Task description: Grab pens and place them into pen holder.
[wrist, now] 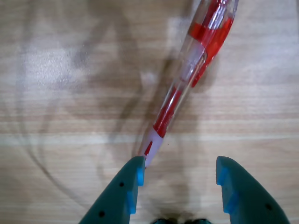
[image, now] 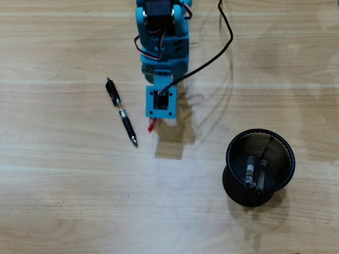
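Now: closing in on the red pen.
Spread teal two-finger gripper [wrist: 177,179] holds nothing; the red translucent pen [wrist: 191,74] touches its left finger, so shift left to centre it before pinching. Round black wire-mesh pen holder [image: 233,185] stands well apart from the pen.

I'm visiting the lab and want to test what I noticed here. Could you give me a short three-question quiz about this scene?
1. True or false: the pen holder already has pens inside it.
2. Which pen lies by the end effector in the wrist view? A) the black pen B) the red pen C) a green pen
3. Fill in: the end effector's jaws are ____.

Key
1. True: the overhead view shows two pens standing in the holder.
2. B: its end touches the left finger, not yet gripped.
3. Open.
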